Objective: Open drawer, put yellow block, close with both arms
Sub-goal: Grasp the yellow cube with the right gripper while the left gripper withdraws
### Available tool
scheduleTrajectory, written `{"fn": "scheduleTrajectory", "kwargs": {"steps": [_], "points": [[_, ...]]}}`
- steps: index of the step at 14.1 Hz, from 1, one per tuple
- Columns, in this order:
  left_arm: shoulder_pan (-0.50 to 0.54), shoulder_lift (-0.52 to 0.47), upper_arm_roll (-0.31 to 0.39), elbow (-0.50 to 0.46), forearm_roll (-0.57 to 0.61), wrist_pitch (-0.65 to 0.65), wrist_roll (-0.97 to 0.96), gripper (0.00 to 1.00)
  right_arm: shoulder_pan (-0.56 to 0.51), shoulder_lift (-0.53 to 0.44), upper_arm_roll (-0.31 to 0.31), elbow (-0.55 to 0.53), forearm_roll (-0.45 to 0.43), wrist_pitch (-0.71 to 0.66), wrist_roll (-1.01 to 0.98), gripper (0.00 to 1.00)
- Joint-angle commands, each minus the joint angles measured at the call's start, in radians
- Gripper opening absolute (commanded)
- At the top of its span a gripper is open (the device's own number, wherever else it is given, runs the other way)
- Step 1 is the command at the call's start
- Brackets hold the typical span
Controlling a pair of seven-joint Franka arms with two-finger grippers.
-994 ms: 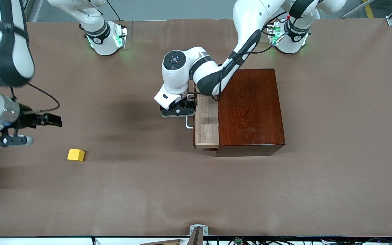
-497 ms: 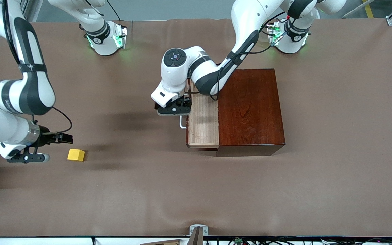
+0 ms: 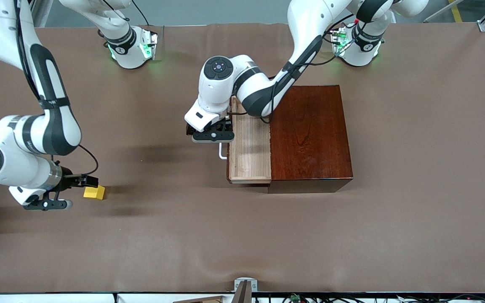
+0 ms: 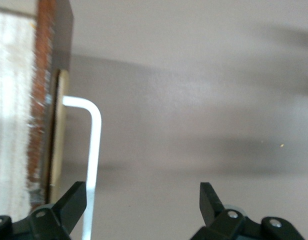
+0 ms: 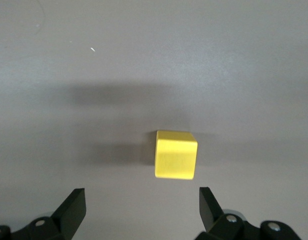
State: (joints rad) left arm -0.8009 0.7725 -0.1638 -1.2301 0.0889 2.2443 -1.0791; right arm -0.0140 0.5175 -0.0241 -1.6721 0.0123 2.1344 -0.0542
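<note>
The drawer, a pale wood tray, stands part way out of the dark mahogany box, toward the right arm's end of the table. My left gripper is open at its white loop handle. In the left wrist view the handle runs just inside one fingertip of the gripper, beside the drawer front. The yellow block lies on the table. My right gripper is open and still well above the table, near it. In the right wrist view the block lies just ahead of the open gripper, not between the fingers.
The brown table cover is bare between the block and the box. The arms' bases stand at the table's edge farthest from the front camera.
My left gripper has drawn the drawer farther out toward the right arm's end. My right arm has swung in and come down toward the yellow block.
</note>
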Motion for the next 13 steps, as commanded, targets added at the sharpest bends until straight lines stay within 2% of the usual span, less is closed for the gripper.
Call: {"fn": "scheduleTrajectory", "kwargs": {"steps": [1, 6, 7, 10, 13], "points": [[0.014, -0.082, 0.006, -0.008, -0.012, -0.083, -0.042, 1.0, -0.01, 0.041, 0.007, 0.006, -0.015, 0.024, -0.009, 1.0], [0.156, -0.33, 0.01, -0.022, -0.015, -0.36, -0.036, 1.0, -0.018, 0.059, 0.007, 0.009, -0.018, 0.036, -0.015, 1.0], [0.198, -0.378, 0.009, -0.035, -0.015, -0.449, -0.007, 1.0, -0.021, 0.07, 0.007, 0.009, -0.018, 0.053, -0.016, 1.0], [0.322, -0.484, 0.004, -0.042, -0.018, -0.667, 0.261, 1.0, -0.038, 0.105, 0.006, 0.009, -0.018, 0.088, -0.019, 1.0], [0.492, -0.582, 0.001, -0.087, -0.055, -0.764, 0.501, 1.0, -0.053, 0.125, 0.007, 0.0, -0.017, 0.078, -0.018, 1.0]]}}
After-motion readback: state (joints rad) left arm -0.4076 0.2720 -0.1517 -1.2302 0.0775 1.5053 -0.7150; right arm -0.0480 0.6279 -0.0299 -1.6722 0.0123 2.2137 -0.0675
